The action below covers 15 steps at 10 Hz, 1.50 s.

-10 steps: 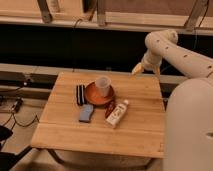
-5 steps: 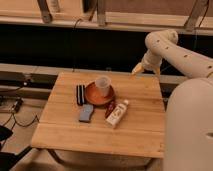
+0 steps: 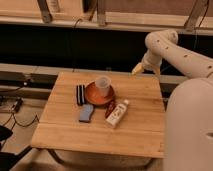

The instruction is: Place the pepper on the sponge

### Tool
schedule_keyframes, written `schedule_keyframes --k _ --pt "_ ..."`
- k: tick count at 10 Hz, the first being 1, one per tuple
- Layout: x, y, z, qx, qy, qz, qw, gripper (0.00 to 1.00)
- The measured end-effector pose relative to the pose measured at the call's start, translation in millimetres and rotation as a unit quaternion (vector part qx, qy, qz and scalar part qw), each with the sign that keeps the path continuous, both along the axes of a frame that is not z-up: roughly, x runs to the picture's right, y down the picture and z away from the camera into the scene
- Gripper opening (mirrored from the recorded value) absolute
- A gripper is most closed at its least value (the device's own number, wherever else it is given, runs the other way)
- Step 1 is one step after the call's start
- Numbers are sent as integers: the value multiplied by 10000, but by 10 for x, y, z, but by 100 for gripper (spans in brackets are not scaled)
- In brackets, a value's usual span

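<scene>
One pepper (image 3: 110, 106) lies near the sponge (image 3: 86, 113), not on it.
Gripper (image 3: 137, 70) hovers by the table's (image 3: 65, 131) far edge; it is open.

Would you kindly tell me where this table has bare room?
Free: the table's front strip, bordered by the sponge and white bottle; its right side past the bottle. Crowded: the middle, around plate, cup, pepper, black block. The gripper hangs near the back edge.

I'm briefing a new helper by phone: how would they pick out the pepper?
On the wooden table, find the round orange-brown plate near the middle; the gripper hangs above the far edge, to the right. The pepper lies between the plate's front rim and the white bottle: small, dark red, glossy, shorter than the bottle.
</scene>
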State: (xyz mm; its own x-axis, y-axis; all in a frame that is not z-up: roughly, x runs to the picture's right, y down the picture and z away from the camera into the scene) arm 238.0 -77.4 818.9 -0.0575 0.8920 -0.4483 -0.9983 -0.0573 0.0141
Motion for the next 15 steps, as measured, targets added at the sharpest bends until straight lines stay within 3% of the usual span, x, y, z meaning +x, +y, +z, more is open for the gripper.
schedule_keyframes --k 8,10,11,12,15 --pt "-51 -24 23 2 -10 -101 9999 80" --pt "-582 -119 119 -4 -291 -373 9989 80" --pt "-938 -121 153 -46 -519 -507 9974 80" --pt "-1306 -37 158 -144 -772 -801 9937 80" --pt "-1618 298 161 -361 -975 -1573 9821 80"
